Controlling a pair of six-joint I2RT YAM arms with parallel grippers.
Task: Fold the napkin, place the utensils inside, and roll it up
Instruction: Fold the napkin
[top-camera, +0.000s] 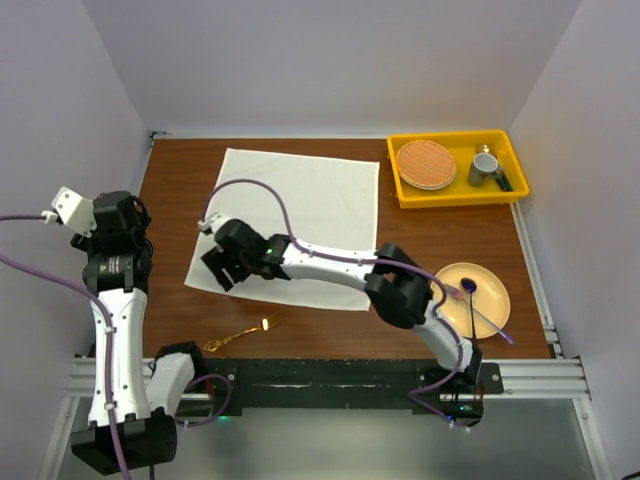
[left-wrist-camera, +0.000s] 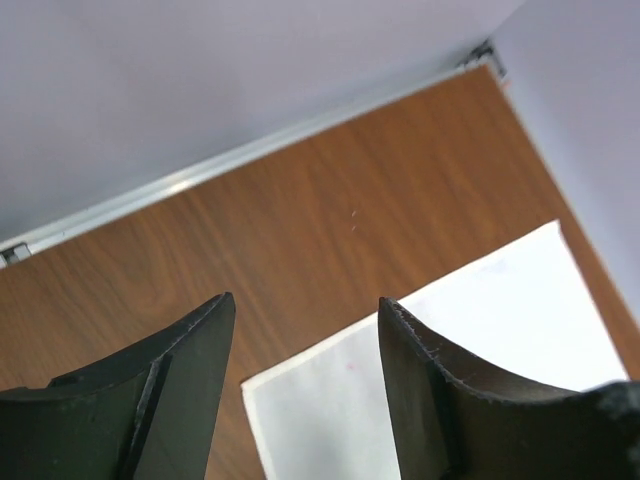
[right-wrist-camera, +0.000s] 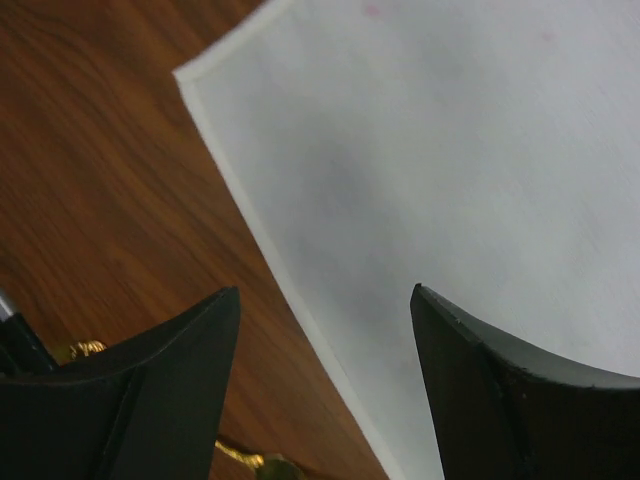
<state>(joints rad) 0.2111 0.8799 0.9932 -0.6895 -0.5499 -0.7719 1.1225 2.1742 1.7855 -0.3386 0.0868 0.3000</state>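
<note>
The off-white napkin (top-camera: 300, 220) lies spread flat on the brown table. The gold fork (top-camera: 240, 335) lies on the wood in front of it, near the table's front edge. My right gripper (top-camera: 218, 268) reaches across to the napkin's near left corner. It is open in the right wrist view (right-wrist-camera: 325, 290), one finger over the wood and the other over the cloth (right-wrist-camera: 450, 160), with the fork (right-wrist-camera: 250, 462) just below. My left gripper (top-camera: 133, 215) is raised at the left, apart from the napkin. It is open and empty (left-wrist-camera: 305, 300), with a napkin corner (left-wrist-camera: 330, 400) showing between its fingers.
A yellow tray (top-camera: 455, 195) at the back right holds a round orange plate (top-camera: 426, 163) and a grey mug (top-camera: 486, 166). A pale yellow plate (top-camera: 480, 300) at the right carries a silver-handled utensil with a purple end (top-camera: 470, 289). Walls close in the left, far and right sides.
</note>
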